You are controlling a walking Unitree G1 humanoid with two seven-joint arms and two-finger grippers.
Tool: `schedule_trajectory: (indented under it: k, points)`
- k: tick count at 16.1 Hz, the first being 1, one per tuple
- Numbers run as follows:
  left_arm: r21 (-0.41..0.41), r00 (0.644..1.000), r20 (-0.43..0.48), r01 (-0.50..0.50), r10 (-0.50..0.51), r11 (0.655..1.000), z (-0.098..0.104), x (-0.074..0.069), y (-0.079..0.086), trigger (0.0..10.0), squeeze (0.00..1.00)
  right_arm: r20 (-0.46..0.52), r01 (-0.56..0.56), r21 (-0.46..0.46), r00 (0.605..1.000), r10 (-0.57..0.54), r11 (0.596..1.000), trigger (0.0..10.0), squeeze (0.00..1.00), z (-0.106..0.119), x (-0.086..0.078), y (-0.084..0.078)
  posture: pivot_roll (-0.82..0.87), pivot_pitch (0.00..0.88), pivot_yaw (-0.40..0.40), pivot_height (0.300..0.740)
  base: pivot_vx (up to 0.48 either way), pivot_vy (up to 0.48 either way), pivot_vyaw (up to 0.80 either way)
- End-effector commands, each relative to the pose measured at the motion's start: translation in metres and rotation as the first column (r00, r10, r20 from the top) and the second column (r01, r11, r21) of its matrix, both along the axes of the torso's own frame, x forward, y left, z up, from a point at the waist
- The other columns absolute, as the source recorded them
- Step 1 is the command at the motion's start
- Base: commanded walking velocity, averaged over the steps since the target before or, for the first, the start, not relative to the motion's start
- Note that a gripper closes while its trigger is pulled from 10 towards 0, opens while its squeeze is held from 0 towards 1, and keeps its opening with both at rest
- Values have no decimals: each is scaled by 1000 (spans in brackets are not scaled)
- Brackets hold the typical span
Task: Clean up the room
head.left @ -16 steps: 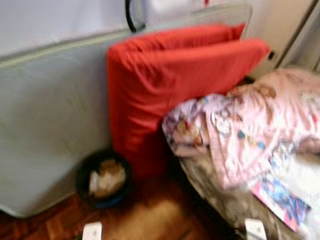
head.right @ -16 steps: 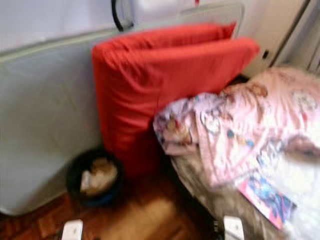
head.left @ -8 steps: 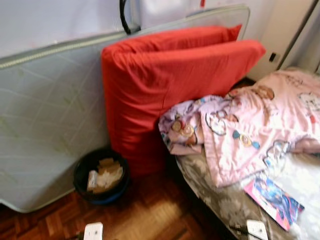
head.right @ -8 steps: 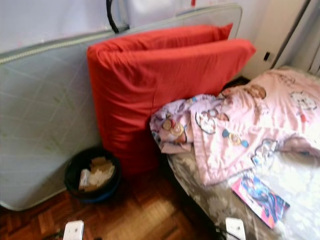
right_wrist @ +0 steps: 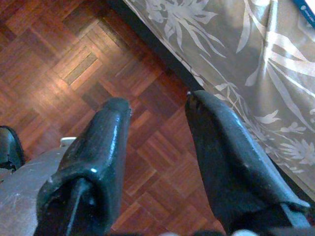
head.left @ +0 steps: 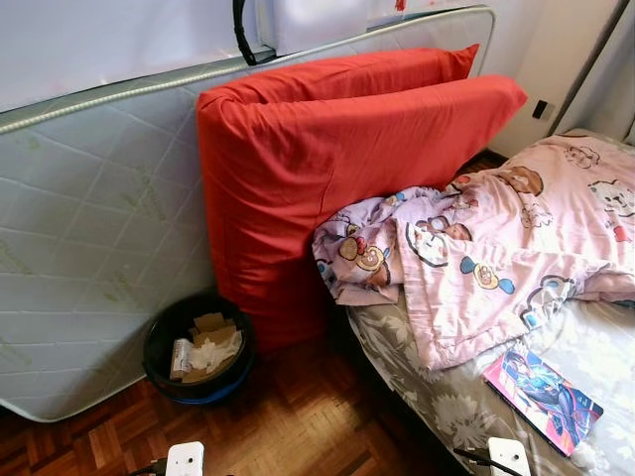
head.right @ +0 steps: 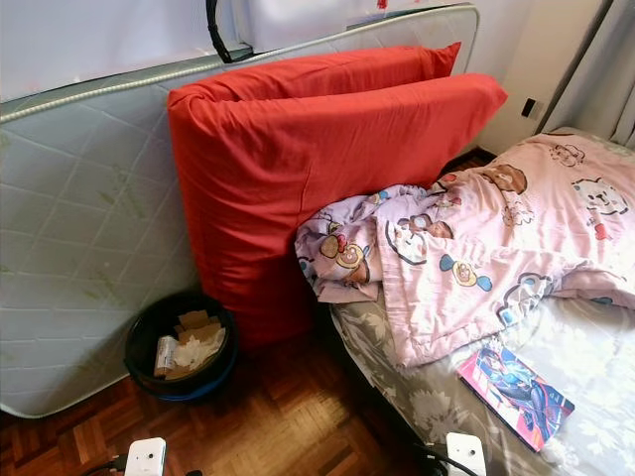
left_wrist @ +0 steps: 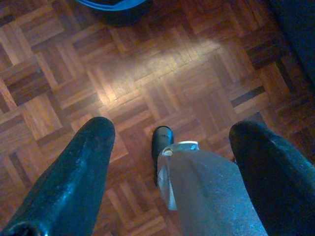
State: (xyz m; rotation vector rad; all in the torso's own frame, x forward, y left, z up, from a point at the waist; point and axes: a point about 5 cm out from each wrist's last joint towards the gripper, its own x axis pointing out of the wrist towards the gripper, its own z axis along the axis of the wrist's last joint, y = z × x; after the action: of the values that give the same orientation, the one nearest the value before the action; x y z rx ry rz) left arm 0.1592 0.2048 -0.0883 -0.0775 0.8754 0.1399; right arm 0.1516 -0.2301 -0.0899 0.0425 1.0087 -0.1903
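A dark round bin [head.left: 198, 347] holding crumpled paper and cardboard stands on the parquet floor, at the foot of a red folded mattress [head.left: 327, 169]. A pink cartoon-print blanket [head.left: 496, 248] lies rumpled across the bed [head.left: 437, 402]. A colourful book [head.left: 544, 389] rests on the bed's near part. My left gripper [left_wrist: 172, 130] hangs open over bare parquet, with the bin's blue rim [left_wrist: 115, 5] just beyond it. My right gripper [right_wrist: 158, 103] hangs open above the floor beside the bed's floral sheet [right_wrist: 256, 83]. Neither holds anything.
A grey-white quilted mattress [head.left: 89, 228] leans against the wall behind the red one. A curtain and a wall socket [head.left: 542, 109] are at the far right. Open parquet [head.left: 298, 426] lies between the bin and the bed. My own leg and foot [left_wrist: 162, 142] appear under the left gripper.
The head camera has shifted slightly and the blur has cleared. The bin, mattresses, blanket and book stay where they were.
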Motion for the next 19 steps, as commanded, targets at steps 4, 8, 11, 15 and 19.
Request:
schedule_trajectory:
  k: [4,8,11,15,19]
  points:
    - [93,997,-14,76,-75,993,19,43,11,10000,0,78,0,100,997,-8,995,10000,0,13,20,-14,-16,0,7,740,0,0,0]
    - [94,997,-13,76,-75,993,19,43,11,10000,0,74,-3,98,997,-5,995,10000,0,13,20,-14,-16,0,7,740,0,0,0]
    - [90,996,-82,51,-43,995,11,28,12,10000,0,99,14,102,995,-24,995,10000,0,15,23,-17,-15,0,-8,740,0,0,0]
    - [99,995,-83,54,-45,994,11,28,13,10000,0,104,4,115,994,-16,993,10000,0,15,23,-16,-14,0,2,740,0,0,0]
    - [104,995,-84,63,-55,993,11,28,14,10000,0,100,-3,123,995,-10,992,10000,0,15,22,-14,-12,0,3,740,0,0,0]
